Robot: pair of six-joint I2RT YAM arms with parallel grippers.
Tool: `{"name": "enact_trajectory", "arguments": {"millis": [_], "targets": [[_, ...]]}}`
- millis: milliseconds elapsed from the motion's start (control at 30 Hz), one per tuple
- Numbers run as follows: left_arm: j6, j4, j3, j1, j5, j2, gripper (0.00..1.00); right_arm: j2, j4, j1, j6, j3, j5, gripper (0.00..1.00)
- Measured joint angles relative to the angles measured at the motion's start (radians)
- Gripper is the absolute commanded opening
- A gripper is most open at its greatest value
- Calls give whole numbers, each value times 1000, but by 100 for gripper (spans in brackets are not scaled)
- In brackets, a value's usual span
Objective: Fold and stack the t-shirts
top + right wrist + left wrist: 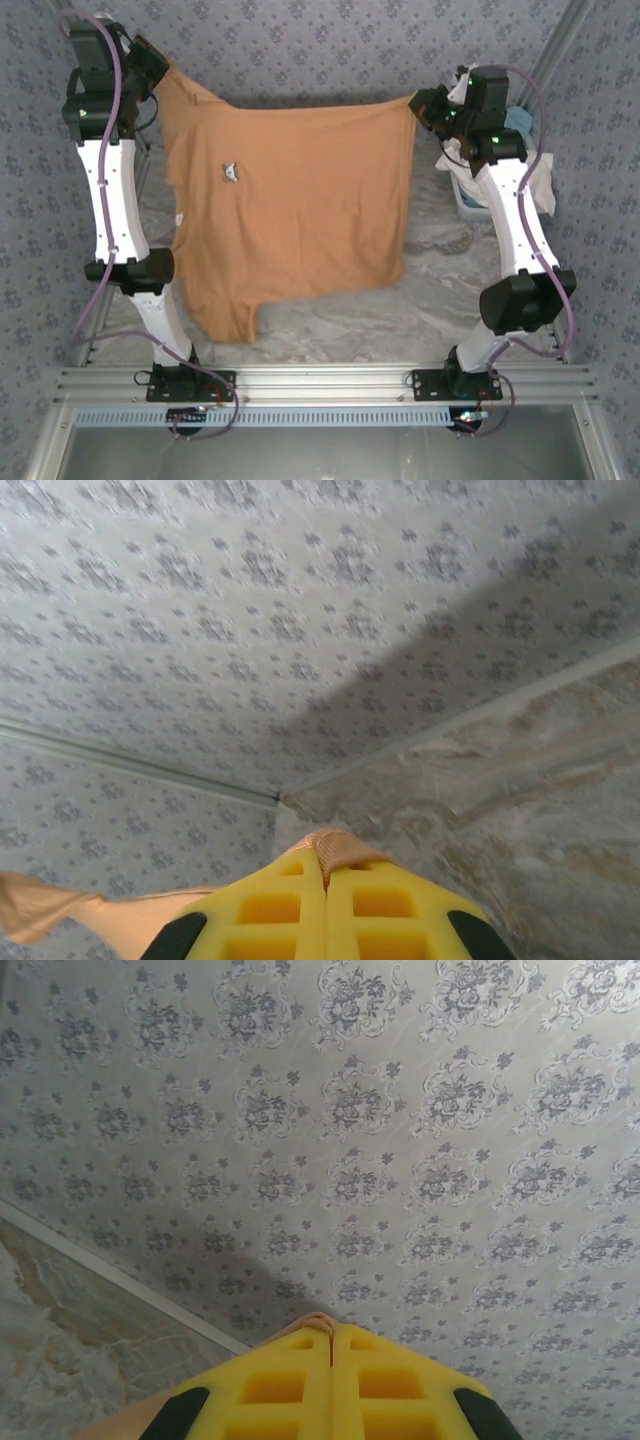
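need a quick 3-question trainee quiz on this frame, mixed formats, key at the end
1. True or false: the tan-orange t-shirt is already folded.
2. Left hand and right hand: which is shut on the shirt? A) left alone B) right alone C) both
3. Fill in: the white tub holding more cloth sits on the robot's ___ side.

Key:
1. False. It hangs spread open between the two hands.
2. C. Each wrist view shows tan-orange cloth pinched between shut fingers.
3. Right.
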State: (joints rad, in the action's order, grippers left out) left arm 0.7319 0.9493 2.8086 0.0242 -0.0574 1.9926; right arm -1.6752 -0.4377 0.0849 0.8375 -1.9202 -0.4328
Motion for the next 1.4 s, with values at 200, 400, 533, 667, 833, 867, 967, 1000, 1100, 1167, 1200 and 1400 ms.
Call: {"name": "enact_trajectory", "arguments": {"millis": [200, 400, 533, 667, 833, 867, 967, 1000, 1100, 1167, 1200, 1400], "targets": [[21, -42, 54, 21, -63, -47, 0, -61, 29, -41, 31, -233, -34, 0], [28, -30, 27, -20, -66, -212, 0, -43, 58, -86, 45, -267, -54, 0], [18, -7, -257, -153, -29, -463, 0, 45, 69, -101, 43, -68, -53, 0], [72, -30, -863, -251, 15, -805, 0, 188, 82, -97, 35, 266, -37, 0], [204, -41, -1595, -302, 16, -1098, 0, 344, 68, -54, 24, 689, 2, 0], [228, -44, -1707, -313, 8, -1123, 0, 364, 60, -42, 21, 764, 12, 0], [289, -72, -1983, -343, -17, -1130, 0, 401, 21, -12, 11, 946, 52, 0], [306, -70, -2047, -350, -26, -1133, 0, 407, 1, -8, 9, 987, 63, 0], [341, -70, -2172, -357, -46, -1147, 0, 414, -64, -8, -2, 1066, 103, 0], [359, -69, -2214, -358, -58, -1150, 0, 415, -94, -5, -13, 1088, 124, 0], [365, -69, -2227, -358, -63, -1150, 0, 418, -107, -3, -16, 1092, 134, 0], [388, -60, -2274, -358, -62, -1122, 0, 454, -147, 17, -24, 1091, 169, 0]]}}
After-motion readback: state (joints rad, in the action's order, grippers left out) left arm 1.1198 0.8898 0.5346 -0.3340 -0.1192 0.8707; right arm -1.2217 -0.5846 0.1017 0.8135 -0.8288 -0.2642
